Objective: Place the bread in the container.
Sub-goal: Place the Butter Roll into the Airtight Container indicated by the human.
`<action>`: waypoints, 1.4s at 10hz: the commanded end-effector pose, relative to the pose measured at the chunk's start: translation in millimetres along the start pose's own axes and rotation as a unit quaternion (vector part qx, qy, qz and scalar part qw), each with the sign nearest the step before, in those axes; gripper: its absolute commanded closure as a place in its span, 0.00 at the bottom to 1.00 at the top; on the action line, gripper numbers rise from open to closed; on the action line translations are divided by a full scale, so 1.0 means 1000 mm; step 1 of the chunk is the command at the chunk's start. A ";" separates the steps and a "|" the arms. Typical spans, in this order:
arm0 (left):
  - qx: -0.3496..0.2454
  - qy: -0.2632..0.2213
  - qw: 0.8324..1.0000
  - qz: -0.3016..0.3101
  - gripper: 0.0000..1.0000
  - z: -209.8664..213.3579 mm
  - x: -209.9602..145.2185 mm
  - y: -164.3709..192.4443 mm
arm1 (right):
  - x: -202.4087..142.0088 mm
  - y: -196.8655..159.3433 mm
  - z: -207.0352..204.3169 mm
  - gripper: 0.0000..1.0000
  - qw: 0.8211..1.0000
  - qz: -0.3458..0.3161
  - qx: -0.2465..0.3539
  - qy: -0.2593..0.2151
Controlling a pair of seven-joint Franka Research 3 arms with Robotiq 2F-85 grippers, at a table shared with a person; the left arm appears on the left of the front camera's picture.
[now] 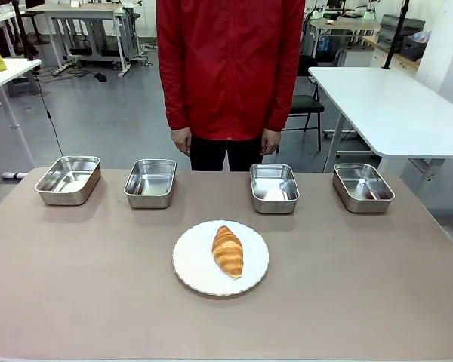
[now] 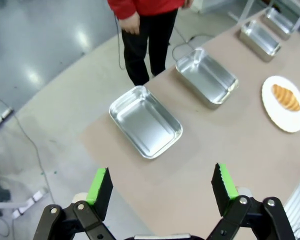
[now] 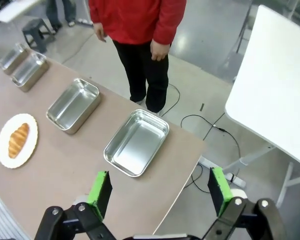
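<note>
On the plate (image 1: 190, 264), the bread (image 1: 227, 251) points toward the person (image 1: 230, 68) (slightly askew).

Four pans (image 1: 64, 197) (image 1: 149, 202) (image 1: 274, 207) (image 1: 360, 207): bare stainless metal, bright and glossy, mirror-like on the walls, a little duller inside on the bottoms. Bread (image 1: 228, 251): golden-brown crust, ridged, with slight sheen. Plate (image 1: 192, 264): white, smooth, faintly shiny; ceramic or plastic, hard to tell. Table (image 1: 75, 294): grey-brown top, matt and even. Jacket (image 1: 230, 60): red cloth, smooth, softly shiny. Left gripper (image 2: 162, 182) and right gripper (image 3: 158, 185): black matt links, green pads (image 2: 98, 186) with ribbed faces. Floor (image 2: 35, 55): grey, polished, reflecting lamps.
</note>
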State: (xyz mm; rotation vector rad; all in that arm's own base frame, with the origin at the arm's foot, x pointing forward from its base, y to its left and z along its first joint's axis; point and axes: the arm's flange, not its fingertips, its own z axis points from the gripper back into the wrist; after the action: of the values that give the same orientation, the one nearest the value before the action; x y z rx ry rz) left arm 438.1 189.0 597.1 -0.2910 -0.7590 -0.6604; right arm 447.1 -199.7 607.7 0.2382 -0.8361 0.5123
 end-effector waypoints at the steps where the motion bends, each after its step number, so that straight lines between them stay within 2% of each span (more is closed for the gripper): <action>1: -0.027 -0.041 0.999 -0.011 0.00 0.004 0.004 -0.007 | 0.002 -0.017 0.012 0.00 1.000 0.000 0.005 -0.027; 4: -0.049 -0.056 0.997 -0.014 0.00 0.009 0.017 -0.026 | 0.006 -0.014 0.026 0.00 0.999 0.006 0.010 -0.044; 10: 0.000 -0.057 0.998 0.019 0.00 -0.005 0.024 -0.061 | 0.014 0.037 0.005 0.00 0.999 0.030 0.001 -0.018; 14: 0.024 -0.060 0.997 0.052 0.00 -0.015 0.024 -0.065 | 0.019 0.049 -0.003 0.00 0.999 0.038 -0.009 -0.013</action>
State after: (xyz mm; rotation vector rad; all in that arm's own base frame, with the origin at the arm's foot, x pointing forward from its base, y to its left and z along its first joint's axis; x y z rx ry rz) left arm 420.5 128.9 605.7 -0.3300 -0.8558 -0.5584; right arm 440.3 -153.8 623.4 0.2356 -0.8833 0.5788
